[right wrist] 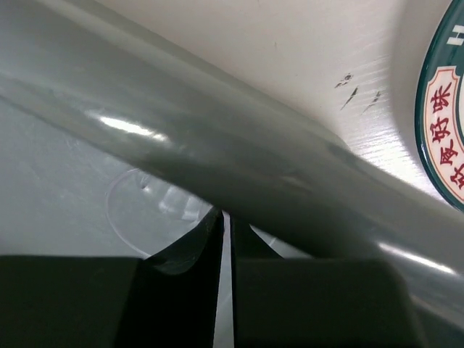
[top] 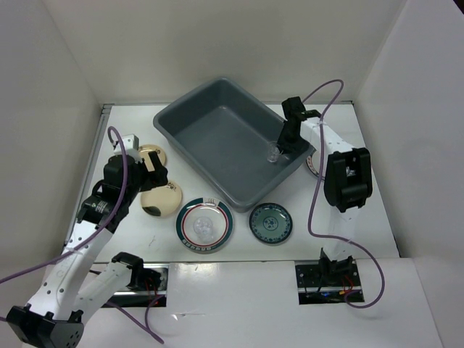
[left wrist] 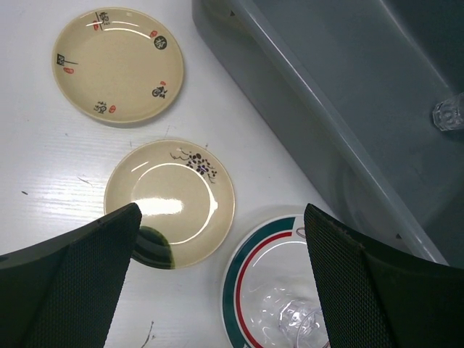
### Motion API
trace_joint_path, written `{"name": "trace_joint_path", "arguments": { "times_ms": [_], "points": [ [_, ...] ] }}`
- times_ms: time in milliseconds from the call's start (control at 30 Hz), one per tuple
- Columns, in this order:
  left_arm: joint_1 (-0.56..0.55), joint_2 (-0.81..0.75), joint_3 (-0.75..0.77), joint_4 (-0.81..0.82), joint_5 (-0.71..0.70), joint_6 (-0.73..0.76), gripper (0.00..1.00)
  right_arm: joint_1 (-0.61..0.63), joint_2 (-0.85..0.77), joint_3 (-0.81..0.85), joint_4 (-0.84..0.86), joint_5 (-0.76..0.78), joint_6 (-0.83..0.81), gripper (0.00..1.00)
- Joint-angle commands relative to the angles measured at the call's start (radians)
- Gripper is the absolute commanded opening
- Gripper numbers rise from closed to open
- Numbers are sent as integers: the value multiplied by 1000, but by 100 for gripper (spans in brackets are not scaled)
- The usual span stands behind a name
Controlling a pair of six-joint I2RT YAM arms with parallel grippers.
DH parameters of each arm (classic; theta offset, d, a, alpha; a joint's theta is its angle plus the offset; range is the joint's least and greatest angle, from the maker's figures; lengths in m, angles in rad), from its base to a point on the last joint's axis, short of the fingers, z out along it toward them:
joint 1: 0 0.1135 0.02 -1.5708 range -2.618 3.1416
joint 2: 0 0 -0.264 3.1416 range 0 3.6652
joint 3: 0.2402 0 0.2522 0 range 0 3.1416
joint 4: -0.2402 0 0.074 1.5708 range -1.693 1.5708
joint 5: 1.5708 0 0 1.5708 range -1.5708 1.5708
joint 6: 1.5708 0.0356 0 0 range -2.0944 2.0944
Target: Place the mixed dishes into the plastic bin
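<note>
The dark grey plastic bin stands at the back middle. My right gripper reaches over its right wall, shut on the wall of a small clear cup held low inside the bin; the cup also shows in the right wrist view and the left wrist view. My left gripper hangs open and empty above two gold-cream plates. A white plate with a red-and-green rim carries a second clear cup. A small teal plate lies at the front.
A white plate with a dark patterned rim lies on the table just outside the bin's right wall, mostly hidden behind my right arm. White walls enclose the table on three sides.
</note>
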Motion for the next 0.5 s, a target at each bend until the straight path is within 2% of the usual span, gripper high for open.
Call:
{"name": "trace_joint_path", "arguments": {
  "times_ms": [0, 33, 100, 133, 167, 200, 367, 467],
  "points": [
    [-2, -1, -1, 43, -16, 9, 100, 16, -13, 32, 6, 37, -34, 13],
    [-2, -1, -1, 43, -16, 9, 100, 16, -13, 32, 6, 37, -43, 15],
    [-2, -1, -1, 43, -16, 9, 100, 16, -25, 45, 6, 37, -43, 29],
    [-2, 8, -1, 43, -16, 9, 100, 16, -47, 54, 6, 37, -52, 42],
    [-2, 8, -1, 43, -16, 9, 100, 16, -60, 54, 6, 27, -61, 46],
    [-2, 19, 8, 34, 12, 9, 100, 16, -76, 54, 6, 18, -61, 56],
    [-2, 19, 17, 25, 154, -64, 100, 16, -206, 81, 28, -57, -92, 73],
    [-2, 1, 7, 25, 281, -153, 95, 16, -381, 58, 88, -99, -92, 80]
  ]
}}
